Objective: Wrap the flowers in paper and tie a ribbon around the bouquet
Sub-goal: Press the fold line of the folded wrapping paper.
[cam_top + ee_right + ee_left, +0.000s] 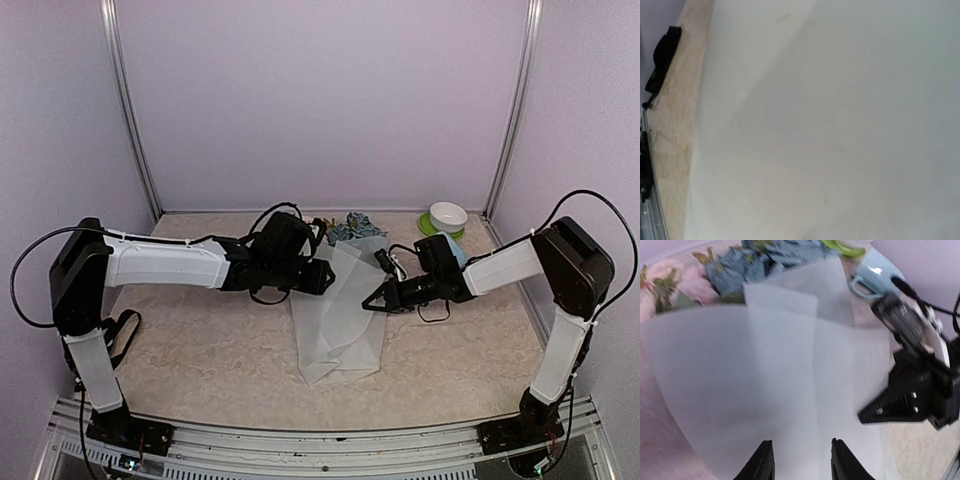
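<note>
The frosted white paper (pixel 340 315) lies folded over itself in the middle of the table. At its far end the flowers stick out: the blue hydrangea (pixel 355 228) (pixel 765 255) and the pink roses (pixel 675 280). My left gripper (pixel 322 276) (pixel 801 460) hangs over the paper's left side, open, with nothing between its fingers. My right gripper (pixel 372 299) (pixel 875 412) is shut, its tip resting at the paper's right edge. Whether it pinches the sheet does not show. Paper fills the right wrist view and hides those fingers. A narrow black band (pixel 127 335), apparently the ribbon, lies by the left arm's base.
A light blue mug (pixel 452 246) (pixel 872 277) stands just behind the right arm. A white bowl (pixel 448 215) on a green plate (pixel 428 224) sits at the back right corner. Walls close the table on three sides.
</note>
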### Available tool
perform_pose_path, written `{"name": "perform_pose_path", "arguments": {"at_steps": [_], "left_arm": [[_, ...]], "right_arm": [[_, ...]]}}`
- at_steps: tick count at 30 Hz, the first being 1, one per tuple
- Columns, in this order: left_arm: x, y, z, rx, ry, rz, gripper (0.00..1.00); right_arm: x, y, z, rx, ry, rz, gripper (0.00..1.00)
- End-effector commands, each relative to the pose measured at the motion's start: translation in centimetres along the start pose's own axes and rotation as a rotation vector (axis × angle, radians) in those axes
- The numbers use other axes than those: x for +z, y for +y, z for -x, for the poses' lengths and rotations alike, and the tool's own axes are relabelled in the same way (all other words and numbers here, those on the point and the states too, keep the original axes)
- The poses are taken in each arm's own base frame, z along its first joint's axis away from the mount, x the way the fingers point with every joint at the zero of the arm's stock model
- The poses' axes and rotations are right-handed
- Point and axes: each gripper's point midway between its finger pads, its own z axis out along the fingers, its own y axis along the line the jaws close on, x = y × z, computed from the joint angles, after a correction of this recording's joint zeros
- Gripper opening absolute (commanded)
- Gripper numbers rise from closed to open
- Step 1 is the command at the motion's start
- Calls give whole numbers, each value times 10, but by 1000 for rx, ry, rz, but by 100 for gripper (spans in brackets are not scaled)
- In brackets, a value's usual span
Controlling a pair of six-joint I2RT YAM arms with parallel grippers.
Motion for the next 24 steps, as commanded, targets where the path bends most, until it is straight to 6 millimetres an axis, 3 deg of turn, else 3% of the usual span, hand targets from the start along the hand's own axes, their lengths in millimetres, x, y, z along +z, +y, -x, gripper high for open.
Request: {"name": "perform_pose_path", "arguments": {"at_steps": [1,4,10,16,19,24], "left_arm": [[-12,-27,-50,99,110,-58,27],[-12,-39,-82,176,162,-56,23],[3,-55,-121,302,239,-38,24],[15,-61,-141,362,273,-40,23],[23,-56,-155,376,313,-35,24],[30,-68,-164,378,332,-85,24]], "right_arm": [[-6,7,21,-37,-27,12,0],[-5,11,35,-56,-47,21,0],[-3,7,55,-76,-96,-1,0],[0,0,65,-62,-109,-24,0],[3,-6,64,-44,-107,-35,0],[8,-9,57,-19,-86,-21,0]]}}
